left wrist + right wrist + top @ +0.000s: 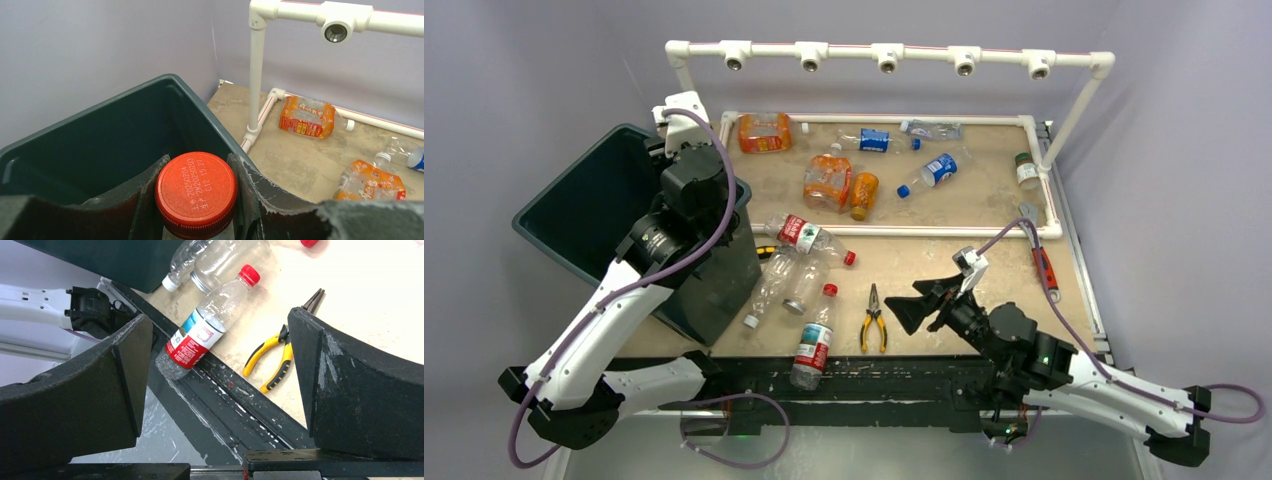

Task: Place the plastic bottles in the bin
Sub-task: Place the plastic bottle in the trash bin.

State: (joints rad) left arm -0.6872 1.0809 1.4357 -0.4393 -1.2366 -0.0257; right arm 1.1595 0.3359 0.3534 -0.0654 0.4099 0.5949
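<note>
Nearest, the right hand (220, 365) stands wide open and empty, well above the bench near its front edge. In its wrist view a red-label bottle (202, 330) with a red cap lies between its fingers and below them, its base sticking out past the bench edge. Just right of that bottle lie the yellow pliers (874, 318).

Farther in, two clear bottles (786, 280) lie side by side against the near right corner of the bin (584, 205). A third bottle (816, 240) lies across their far ends. A red wrench (1044, 270) lies near the right edge.

The bin stands at the bench's left end. The left hand (197, 160) is above its far right rim, over the dark interior. Its fingers are closed on either side of a held bottle (196, 194), whose red cap faces the wrist camera. The body of that bottle is hidden.

Farthest, a white pipe frame (884, 230) encloses loose bottles. These include orange bottles (828, 182), blue-label bottles (934, 170) and a small bottle (1026, 170) by the right rail.
</note>
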